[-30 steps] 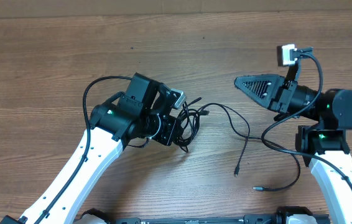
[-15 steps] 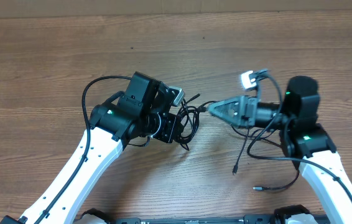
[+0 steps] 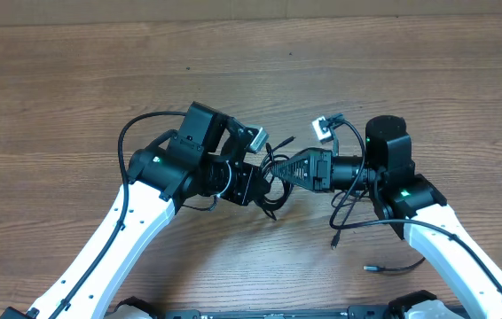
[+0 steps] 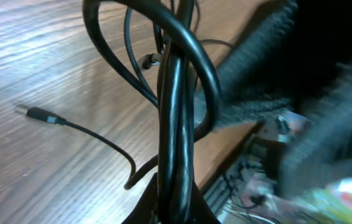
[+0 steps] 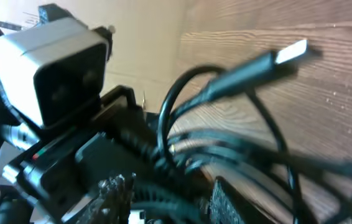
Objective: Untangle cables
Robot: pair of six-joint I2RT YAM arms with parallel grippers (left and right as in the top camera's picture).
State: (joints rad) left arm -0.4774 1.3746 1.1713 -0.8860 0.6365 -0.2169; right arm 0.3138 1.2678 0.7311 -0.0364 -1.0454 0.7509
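Two tools on cables (image 4: 176,124): left tool (image 3: 253,182) clamped, right tool (image 3: 279,168) part-open.

No legible text, label, brand, number or sign appears in the overhead view or in either wrist view; all surface markings are too blurred to read.

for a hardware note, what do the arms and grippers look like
Left arm and right arm: white links, black joints with green lights, thick black wires. Left gripper and right gripper: black, with pale camera boxes.
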